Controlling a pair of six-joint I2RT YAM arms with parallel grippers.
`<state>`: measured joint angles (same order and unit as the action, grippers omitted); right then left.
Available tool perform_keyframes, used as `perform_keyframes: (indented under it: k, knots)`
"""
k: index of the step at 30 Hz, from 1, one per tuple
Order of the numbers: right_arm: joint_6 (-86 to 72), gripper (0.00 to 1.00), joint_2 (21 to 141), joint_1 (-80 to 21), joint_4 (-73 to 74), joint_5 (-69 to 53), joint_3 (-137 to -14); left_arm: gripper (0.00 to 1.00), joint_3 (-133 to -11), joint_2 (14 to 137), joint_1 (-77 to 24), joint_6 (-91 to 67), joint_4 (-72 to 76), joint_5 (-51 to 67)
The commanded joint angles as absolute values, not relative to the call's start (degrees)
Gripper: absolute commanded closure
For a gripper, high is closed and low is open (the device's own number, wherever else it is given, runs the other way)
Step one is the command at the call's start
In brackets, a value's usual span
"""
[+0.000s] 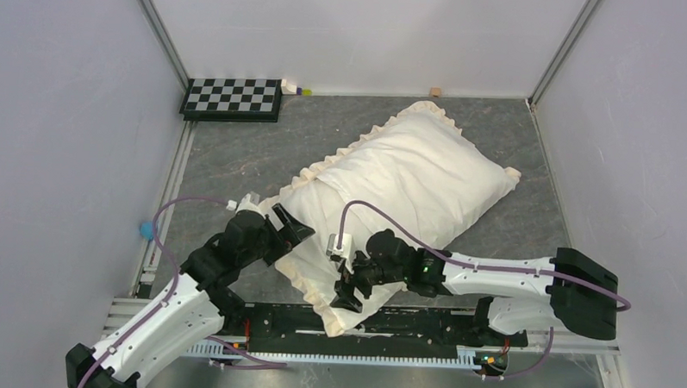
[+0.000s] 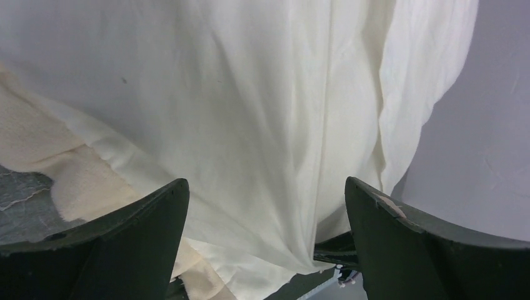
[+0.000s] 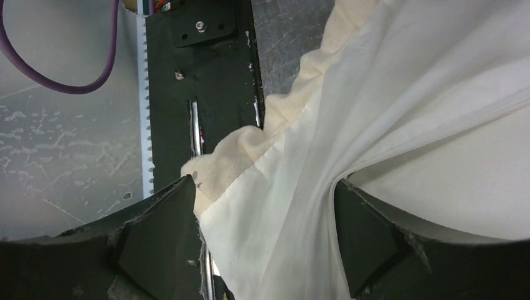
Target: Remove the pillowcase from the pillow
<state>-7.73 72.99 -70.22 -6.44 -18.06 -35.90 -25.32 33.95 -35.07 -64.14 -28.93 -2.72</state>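
The pillowcase (image 1: 410, 175) lies cream face up with its ruffled frill round the edge, running diagonally from the near middle to the far right. The pillow fills it and is hidden inside. My left gripper (image 1: 291, 231) is open at the case's near-left edge; in the left wrist view the cream cloth (image 2: 250, 125) hangs just ahead of the spread jaws of that gripper (image 2: 265, 187). My right gripper (image 1: 347, 289) is open at the near end. In the right wrist view its jaws (image 3: 262, 187) stand wide apart with loose cream cloth (image 3: 300, 206) and a hem running between them.
A checkerboard (image 1: 232, 98) lies at the far left corner. Small blocks (image 1: 294, 89) (image 1: 434, 92) sit by the back wall. A black rail (image 1: 422, 322) runs along the near edge, under the case's near corner. A blue object (image 1: 146, 230) lies at the left edge.
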Motion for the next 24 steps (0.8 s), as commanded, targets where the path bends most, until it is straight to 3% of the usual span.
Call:
perform_keyframes:
  k: [1,5,15,24]
  knots:
    - [-9.1,0.15,73.8,-71.1,-12.6,-18.9,-35.6,0.0,-24.6,32.6,-35.2,-64.0,-24.2,3.2]
    - [-9.0,0.11,70.5,-71.1,-11.4,-10.3,-35.9,0.0,-23.6,35.1,-35.2,-63.6,-17.2,10.0]
    - [-8.7,0.02,55.6,-70.9,-2.7,18.8,-35.6,0.02,-24.6,41.3,-35.8,-64.8,-11.2,11.2]
    - [-10.3,0.03,58.1,-70.8,2.3,32.2,-35.9,0.03,-24.7,44.5,-36.2,-66.3,-9.7,7.5]
